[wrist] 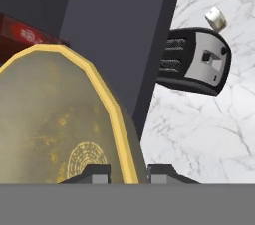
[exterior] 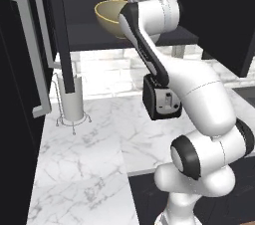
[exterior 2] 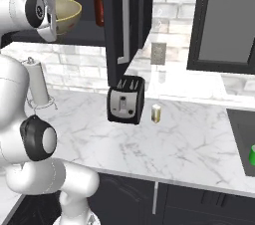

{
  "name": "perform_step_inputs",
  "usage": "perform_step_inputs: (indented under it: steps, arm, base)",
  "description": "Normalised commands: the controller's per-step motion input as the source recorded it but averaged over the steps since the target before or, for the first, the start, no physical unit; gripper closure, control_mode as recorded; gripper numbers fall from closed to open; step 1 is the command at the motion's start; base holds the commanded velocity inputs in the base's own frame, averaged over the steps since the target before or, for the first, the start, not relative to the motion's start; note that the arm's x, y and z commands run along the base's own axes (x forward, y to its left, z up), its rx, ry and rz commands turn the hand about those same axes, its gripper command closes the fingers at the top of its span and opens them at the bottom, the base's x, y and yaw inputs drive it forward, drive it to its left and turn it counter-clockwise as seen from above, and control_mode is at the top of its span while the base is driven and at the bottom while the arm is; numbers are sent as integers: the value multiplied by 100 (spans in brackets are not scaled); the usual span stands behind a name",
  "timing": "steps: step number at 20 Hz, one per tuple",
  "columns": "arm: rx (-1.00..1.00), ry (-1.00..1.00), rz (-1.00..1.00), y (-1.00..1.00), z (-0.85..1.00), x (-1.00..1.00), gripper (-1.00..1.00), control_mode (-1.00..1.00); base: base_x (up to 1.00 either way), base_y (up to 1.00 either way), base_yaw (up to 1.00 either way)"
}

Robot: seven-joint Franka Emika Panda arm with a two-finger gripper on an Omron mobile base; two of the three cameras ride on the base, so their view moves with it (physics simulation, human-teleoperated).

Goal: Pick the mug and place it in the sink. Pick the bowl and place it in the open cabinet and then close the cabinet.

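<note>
The bowl (wrist: 60, 119) hangs at the front edge of the open cabinet (exterior: 149, 32), apparently just above its shelf, doors swung wide. The gripper (wrist: 128, 171) pinches its rim between both fingertips.

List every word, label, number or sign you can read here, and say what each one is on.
Nothing here can be read.
Red bottle in the cabinet: a pale label patch shows in the hand view, too blurred to read.
Bowl: a round ring pattern inside, no letters.
Toaster: a silver front with a small knob, no legible marking.
Wall outlet: blank.
</note>
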Motion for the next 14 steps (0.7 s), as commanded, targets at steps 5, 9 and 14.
perform_step_inputs:
  steps: [5,9,14]
  arm:
    - [0,0,0,11,0,25,100,-100]
    - [0,2,0,10,0,22,100,-100]
    - [0,0,0,7,0,29,100,-100]
  base:
    - [0,0,0]
    - [0,0,0]
    - [0,0,0]
